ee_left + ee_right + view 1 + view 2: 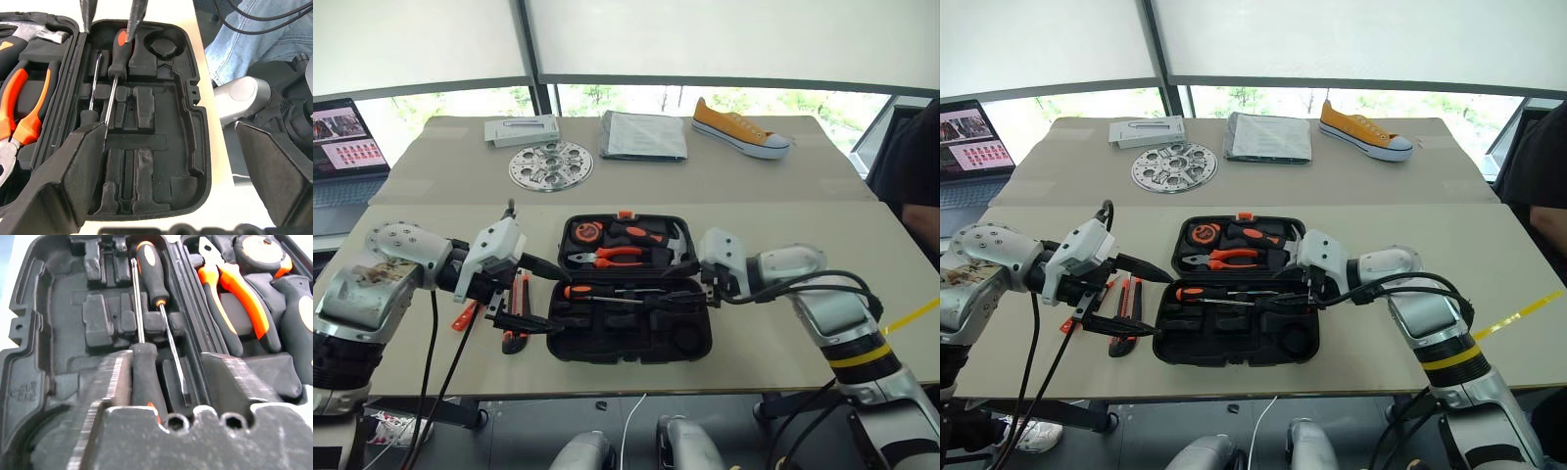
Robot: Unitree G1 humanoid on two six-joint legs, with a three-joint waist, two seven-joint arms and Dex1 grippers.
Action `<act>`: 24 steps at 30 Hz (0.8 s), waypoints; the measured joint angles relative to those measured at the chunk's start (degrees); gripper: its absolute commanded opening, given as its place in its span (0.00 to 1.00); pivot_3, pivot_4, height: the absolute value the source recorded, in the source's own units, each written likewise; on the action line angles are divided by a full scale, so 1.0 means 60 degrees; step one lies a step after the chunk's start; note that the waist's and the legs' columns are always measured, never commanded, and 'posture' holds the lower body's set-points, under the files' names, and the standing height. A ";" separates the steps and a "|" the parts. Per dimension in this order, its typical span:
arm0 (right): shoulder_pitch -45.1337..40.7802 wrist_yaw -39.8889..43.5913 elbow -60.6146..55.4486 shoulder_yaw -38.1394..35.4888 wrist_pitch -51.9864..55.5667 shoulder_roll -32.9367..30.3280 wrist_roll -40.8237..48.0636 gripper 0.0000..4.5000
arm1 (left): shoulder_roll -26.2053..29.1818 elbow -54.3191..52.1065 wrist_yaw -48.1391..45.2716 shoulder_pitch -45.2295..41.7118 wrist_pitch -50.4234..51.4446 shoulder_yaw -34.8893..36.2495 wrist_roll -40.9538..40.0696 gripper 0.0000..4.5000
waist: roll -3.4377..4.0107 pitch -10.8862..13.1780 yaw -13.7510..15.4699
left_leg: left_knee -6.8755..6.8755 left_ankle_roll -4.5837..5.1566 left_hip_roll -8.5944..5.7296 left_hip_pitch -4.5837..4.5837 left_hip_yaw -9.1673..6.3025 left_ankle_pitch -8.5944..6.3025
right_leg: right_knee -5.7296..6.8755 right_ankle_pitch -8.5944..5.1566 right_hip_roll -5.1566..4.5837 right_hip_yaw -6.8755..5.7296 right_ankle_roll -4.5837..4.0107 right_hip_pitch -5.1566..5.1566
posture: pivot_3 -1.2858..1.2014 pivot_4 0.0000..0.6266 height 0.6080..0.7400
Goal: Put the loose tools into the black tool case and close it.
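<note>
Your right gripper (166, 369) straddles the second black-and-orange screwdriver (143, 382), grip unclear; unseated in the black moulded case (700, 343), it'll block closing. Left gripper (540, 297) open, empty.

The black tool case (628, 338) lies open and flat — two black-and-orange-handled screwdrivers (152, 274) side by side in its near half, pointing opposite ways. One handle sits between the right gripper's (166, 367) fingers (108, 382). The orange-black utility knife (516, 313) and slim all-orange screwdriver (465, 315) lie outside the case — just below and behind the left gripper's (544, 297) spread fingers.
</note>
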 measured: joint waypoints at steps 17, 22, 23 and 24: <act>-0.0265 -0.0252 0.0222 0.1533 -0.1180 0.0344 -0.1811 0.00 | -0.0061 0.0013 0.0037 0.0006 -0.0031 -0.0016 0.0033 1.00 | -0.0008 -0.0024 -0.0085 | -0.0005 -0.0002 0.0000 0.0041 0.0000 0.0000 | 0.0004 -0.0001 0.0004 0.0000 0.0000 0.0034 | 0.52 0.24 1.00; -0.0191 -0.0284 0.0055 0.1142 -0.0561 0.0588 -0.1372 0.00 | -0.0064 0.0014 0.0169 0.0265 -0.0197 0.0003 0.0063 1.00 | -0.0015 -0.0027 -0.0102 | -0.0005 -0.0003 0.0003 0.0033 0.0000 0.0001 | 0.0005 0.0000 0.0006 0.0002 -0.0001 0.0021 | 0.52 0.24 1.00; -0.0147 -0.0324 0.0011 0.0888 -0.0201 0.0756 -0.1008 0.06 | -0.0063 -0.0002 0.0278 0.0410 -0.0191 0.0037 0.0062 1.00 | -0.0014 -0.0026 -0.0104 | -0.0009 -0.0003 0.0003 0.0027 0.0000 0.0001 | 0.0007 0.0000 0.0006 0.0003 -0.0002 0.0012 | 0.52 0.24 1.00; -0.0138 -0.0391 -0.0091 0.0556 0.0202 0.0955 -0.0569 0.13 | -0.0066 -0.0005 0.0405 0.0562 -0.0175 0.0094 0.0059 1.00 | -0.0013 -0.0022 -0.0109 | -0.0011 -0.0005 0.0004 0.0014 0.0001 0.0003 | 0.0008 0.0000 0.0006 0.0004 -0.0005 -0.0002 | 0.52 0.24 1.00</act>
